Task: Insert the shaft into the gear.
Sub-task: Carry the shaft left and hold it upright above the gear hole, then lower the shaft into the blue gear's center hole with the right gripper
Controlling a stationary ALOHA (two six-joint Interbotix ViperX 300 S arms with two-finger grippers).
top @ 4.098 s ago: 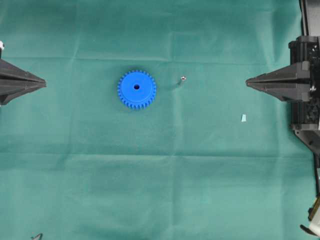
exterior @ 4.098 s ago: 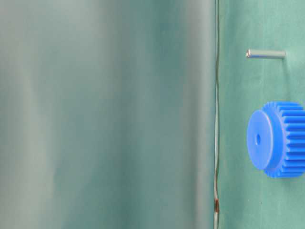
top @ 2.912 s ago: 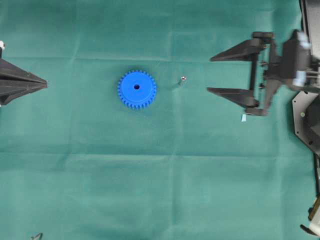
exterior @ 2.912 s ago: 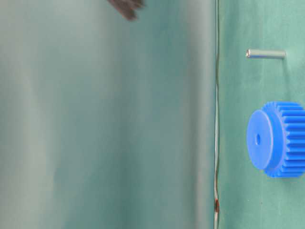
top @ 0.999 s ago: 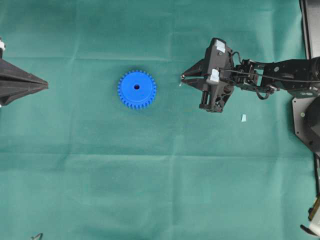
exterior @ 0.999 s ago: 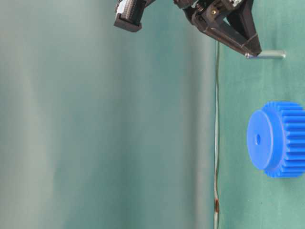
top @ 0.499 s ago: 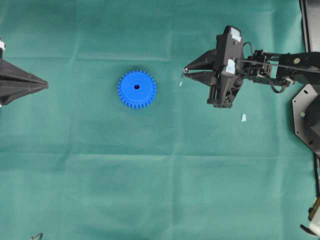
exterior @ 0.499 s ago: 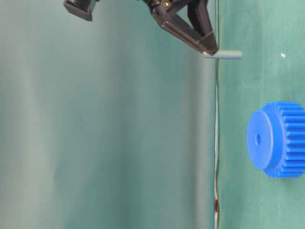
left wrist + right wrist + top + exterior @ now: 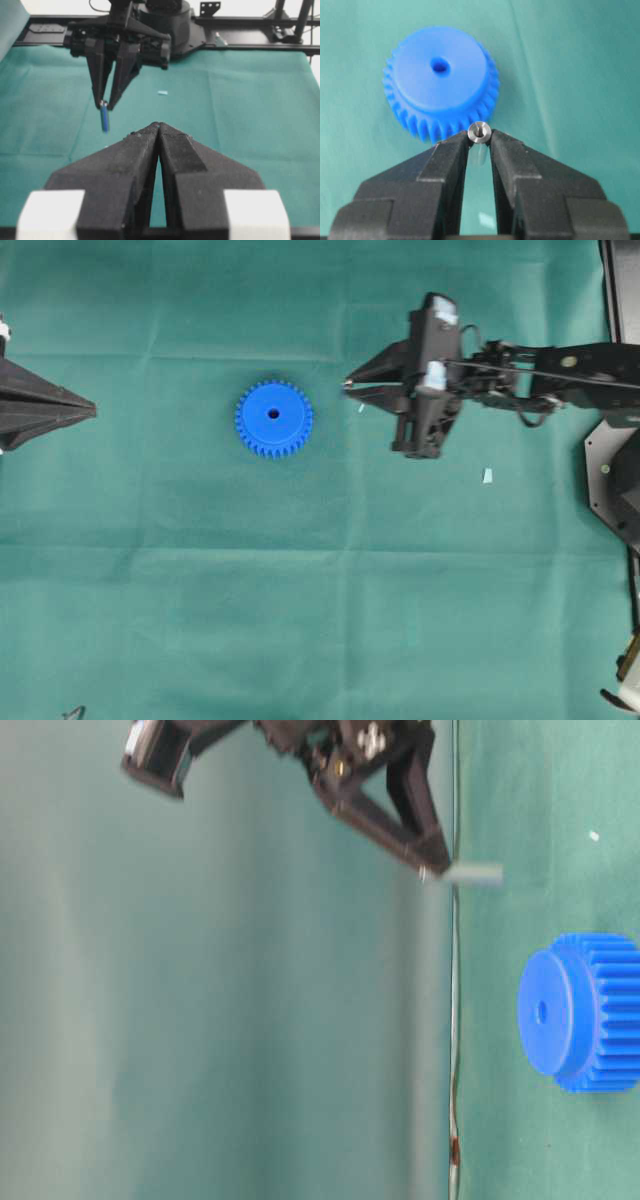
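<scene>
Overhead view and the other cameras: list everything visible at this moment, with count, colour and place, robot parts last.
Gear: one, bright blue, flat on the cloth left of centre, hub hole facing up.
Shaft: one, silvery-grey, pinched by its top end, hanging upright above the cloth right of the gear.
Paper scrap: one, pale blue, on the cloth toward the right.
White fleck: one, on the cloth below the held shaft.
Cloth: one, green, covering the table.
Left gripper: one, black, fingers shut, at the left edge.
Right gripper: one, black, fingers shut on the shaft.
</scene>
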